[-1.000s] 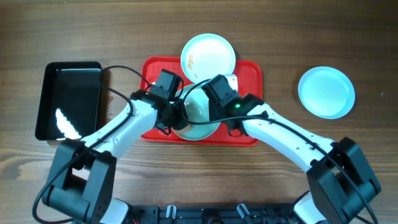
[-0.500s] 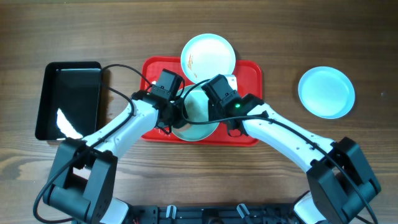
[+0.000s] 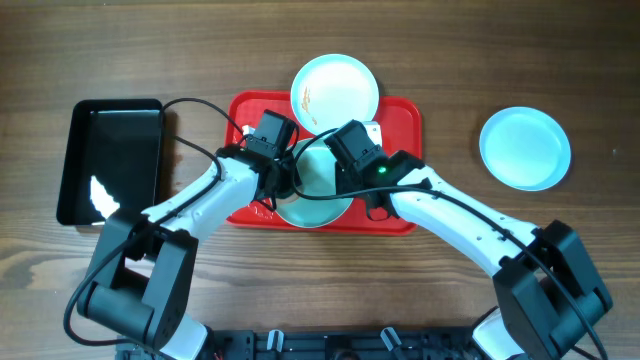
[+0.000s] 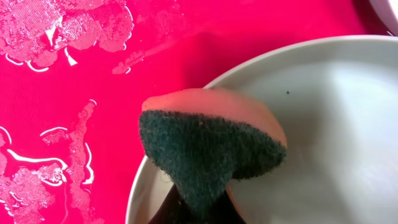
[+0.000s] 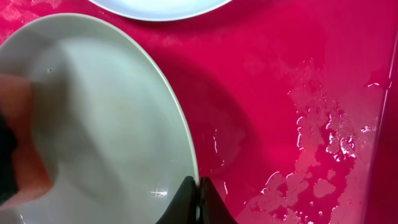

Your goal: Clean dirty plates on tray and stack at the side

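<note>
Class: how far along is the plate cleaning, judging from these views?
Done: one clean plate lies off the red tray, to its right. In hand: the left gripper holds a sponge against the middle plate, its rim pinched by the right gripper. Left: the smeared plate at the tray's far edge, then stacking.

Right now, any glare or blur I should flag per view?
Overhead: white glare patch on the black tray. Left wrist: scouring sponge sharp; water film on the red tray glints. Right wrist: sponge at the left edge blurred, wet glints at right.
</note>
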You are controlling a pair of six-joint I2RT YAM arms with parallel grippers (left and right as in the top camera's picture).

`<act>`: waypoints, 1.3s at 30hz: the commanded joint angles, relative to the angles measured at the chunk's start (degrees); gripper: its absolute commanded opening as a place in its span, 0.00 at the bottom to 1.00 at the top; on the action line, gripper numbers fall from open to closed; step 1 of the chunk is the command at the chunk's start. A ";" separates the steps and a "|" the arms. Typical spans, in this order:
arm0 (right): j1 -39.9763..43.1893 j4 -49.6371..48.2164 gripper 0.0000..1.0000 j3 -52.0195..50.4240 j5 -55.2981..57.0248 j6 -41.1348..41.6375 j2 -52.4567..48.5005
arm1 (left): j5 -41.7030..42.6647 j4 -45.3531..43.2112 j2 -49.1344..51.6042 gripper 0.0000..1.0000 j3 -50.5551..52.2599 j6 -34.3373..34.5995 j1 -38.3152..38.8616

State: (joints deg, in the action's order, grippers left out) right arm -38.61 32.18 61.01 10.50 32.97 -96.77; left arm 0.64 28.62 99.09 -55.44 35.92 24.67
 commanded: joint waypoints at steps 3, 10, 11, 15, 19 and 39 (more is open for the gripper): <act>0.00 0.04 0.04 1.29 -0.28 0.07 -0.76 | -10.36 1.84 1.46 0.04 0.22 0.55 -3.28; 0.00 0.04 0.04 1.29 -0.26 0.22 -0.76 | -14.86 5.01 1.36 0.04 0.20 0.57 -6.75; 0.00 0.04 0.04 1.29 -0.28 0.24 -0.76 | -14.88 5.44 1.22 0.04 0.20 0.55 -7.08; 0.00 0.28 0.04 1.29 0.00 0.59 -0.76 | -14.86 6.56 -0.81 0.04 0.20 0.55 -7.69; 0.00 1.60 0.04 1.29 2.23 2.10 -0.76 | -14.84 6.34 -5.75 0.04 0.20 0.57 -7.69; -0.11 -8.15 0.28 1.29 -9.77 3.17 -2.56 | -7.98 5.11 -14.93 0.04 0.22 0.52 -7.69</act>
State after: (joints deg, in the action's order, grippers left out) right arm -38.68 24.36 61.76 3.55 34.50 -96.99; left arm -7.81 33.61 84.73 -55.22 35.94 16.86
